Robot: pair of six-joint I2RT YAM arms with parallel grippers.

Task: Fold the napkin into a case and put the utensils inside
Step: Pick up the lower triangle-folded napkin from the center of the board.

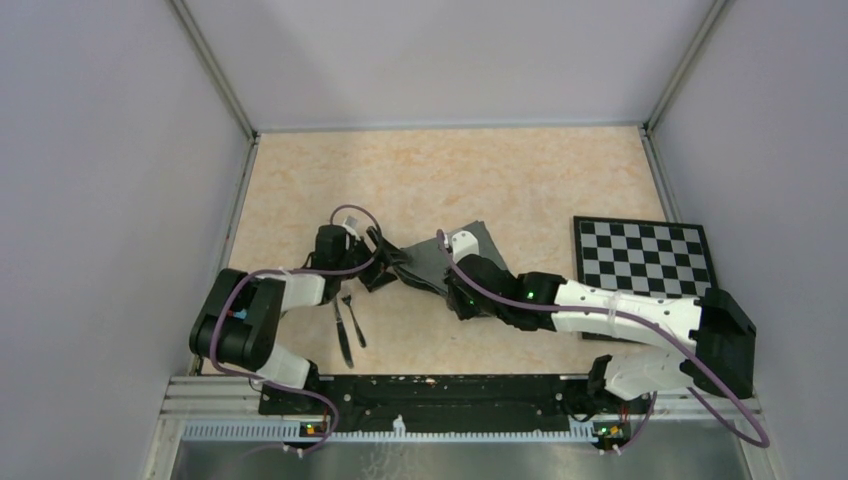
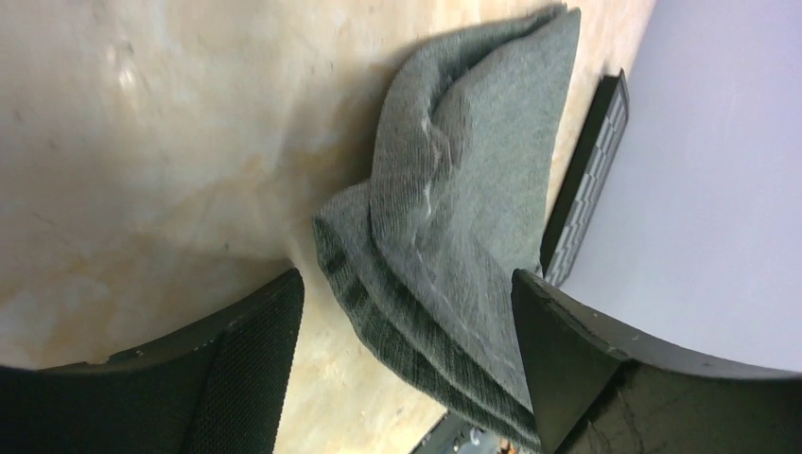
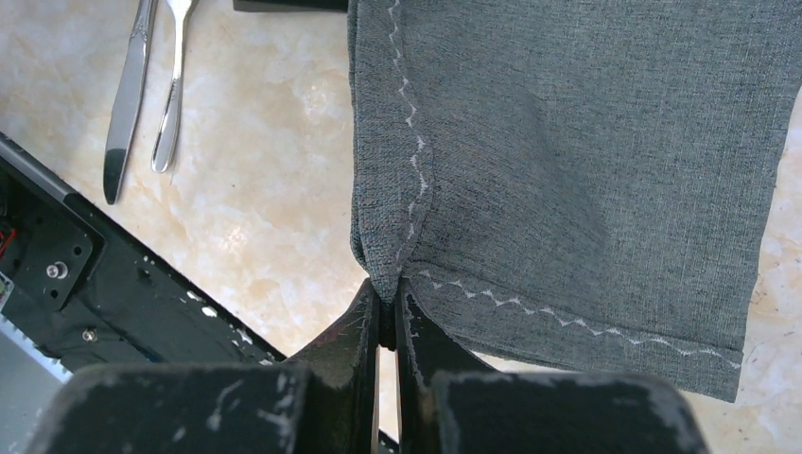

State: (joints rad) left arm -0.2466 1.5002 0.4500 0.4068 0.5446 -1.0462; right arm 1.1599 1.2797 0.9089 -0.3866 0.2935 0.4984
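- Right claw (image 3: 388, 305) is pinched tight on the napkin (image 3: 586, 170); its two black fingers meet on the corner of the cloth where the pale zigzag stitch lines come together.
- From that pinch the dark grey cloth spreads away from the claw over the table (image 1: 450, 170), one stitched hem running along the near edge and another running up the folded side.
- Left claw (image 2: 405, 284) stands wide open, holding nothing. A bunched, layered fold of the napkin lies between its fingers; the cloth runs up against the finger on the right of the wrist view and is clear of the other.
- Seen from above, the napkin sits about mid-table between the two claws, rumpled and partly folded, not a neat pouch.
- Knife (image 3: 128, 95) and fork (image 3: 173, 85) lie side by side on the bare table, close together and apart from the cloth, with the knife on the side farther from the napkin.
- From above, both sit between the left arm and the black rail (image 1: 430, 395) at the near edge.
- Beyond the right arm, a checkered board (image 1: 643, 255) lies flat at the right side of the table, apart from the napkin.
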